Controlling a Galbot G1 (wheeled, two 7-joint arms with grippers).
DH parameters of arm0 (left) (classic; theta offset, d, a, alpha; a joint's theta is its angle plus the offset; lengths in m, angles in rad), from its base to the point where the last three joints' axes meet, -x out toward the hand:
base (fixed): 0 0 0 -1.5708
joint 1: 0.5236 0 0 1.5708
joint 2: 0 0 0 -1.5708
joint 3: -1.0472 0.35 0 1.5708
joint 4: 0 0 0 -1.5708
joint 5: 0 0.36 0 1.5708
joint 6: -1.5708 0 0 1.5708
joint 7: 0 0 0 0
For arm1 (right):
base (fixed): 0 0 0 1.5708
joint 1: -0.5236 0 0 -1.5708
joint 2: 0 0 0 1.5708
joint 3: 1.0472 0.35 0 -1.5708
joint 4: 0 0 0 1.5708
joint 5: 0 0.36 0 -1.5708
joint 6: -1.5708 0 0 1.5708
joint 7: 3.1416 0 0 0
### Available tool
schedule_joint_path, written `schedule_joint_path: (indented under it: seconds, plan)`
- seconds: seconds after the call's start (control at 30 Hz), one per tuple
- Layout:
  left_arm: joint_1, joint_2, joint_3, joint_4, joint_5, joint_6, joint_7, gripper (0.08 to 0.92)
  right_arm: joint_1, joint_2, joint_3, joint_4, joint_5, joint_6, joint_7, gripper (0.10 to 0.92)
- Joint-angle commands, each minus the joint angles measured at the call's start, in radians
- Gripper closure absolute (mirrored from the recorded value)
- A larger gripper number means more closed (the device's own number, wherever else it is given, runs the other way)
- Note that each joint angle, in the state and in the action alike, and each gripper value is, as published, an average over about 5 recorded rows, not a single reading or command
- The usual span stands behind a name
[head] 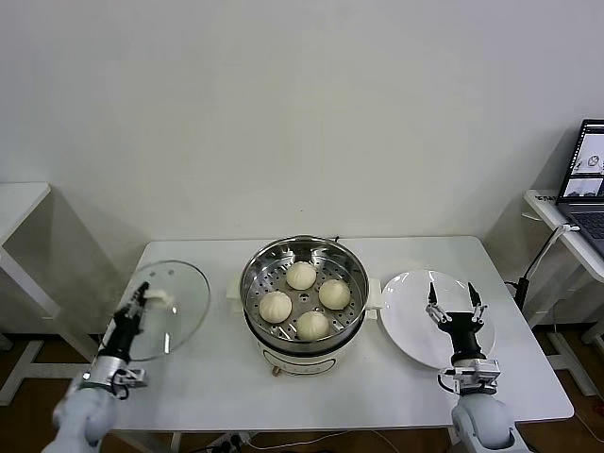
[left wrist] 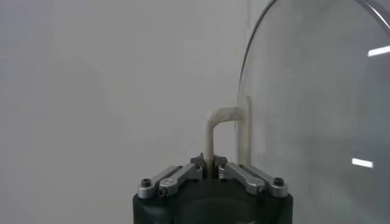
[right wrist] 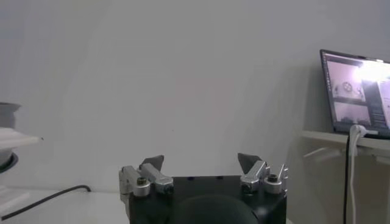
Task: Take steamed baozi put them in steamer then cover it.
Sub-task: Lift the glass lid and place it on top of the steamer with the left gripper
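The steamer (head: 253,276) stands at the table's middle, uncovered, with four cream-white baozi (head: 301,275) on its perforated tray. My left gripper (head: 142,293) is shut on the white handle (head: 159,298) of the glass cover (head: 179,307), which it holds roughly level above the table's left side, left of the steamer. In the left wrist view the fingers pinch the handle (left wrist: 210,137) beside the glass (left wrist: 317,109). My right gripper (head: 453,300) is open and empty over the white plate (head: 406,311); its jaws (right wrist: 201,163) stand wide apart.
The empty white plate lies right of the steamer. A laptop (head: 587,179) sits on a side table at the far right, also in the right wrist view (right wrist: 356,91). Another white table edge (head: 19,203) is at the far left.
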Motion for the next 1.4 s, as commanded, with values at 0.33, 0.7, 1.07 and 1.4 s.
schedule_joint_path:
  seconds: [0.33,0.7,1.07,1.4]
  plan:
    - [0.117,0.028,0.147,-0.807,-0.099,0.323,0.219,0.812,-0.021,0.014,0.007,0.012,0.001,-0.043,-0.004,0.203]
    - [-0.044,-0.069,0.659,-0.775,0.007,0.587,0.396,0.812,-0.017,0.024,0.013,-0.009,0.0,-0.079,0.01,0.203]
    - [-0.136,-0.148,0.754,-0.595,0.148,0.671,0.56,0.812,0.016,0.038,0.006,-0.044,-0.015,-0.086,0.017,0.203]
    - [-0.177,-0.168,0.759,-0.504,0.201,0.665,0.565,0.812,0.024,0.049,0.0,-0.056,-0.025,-0.085,0.017,0.203]
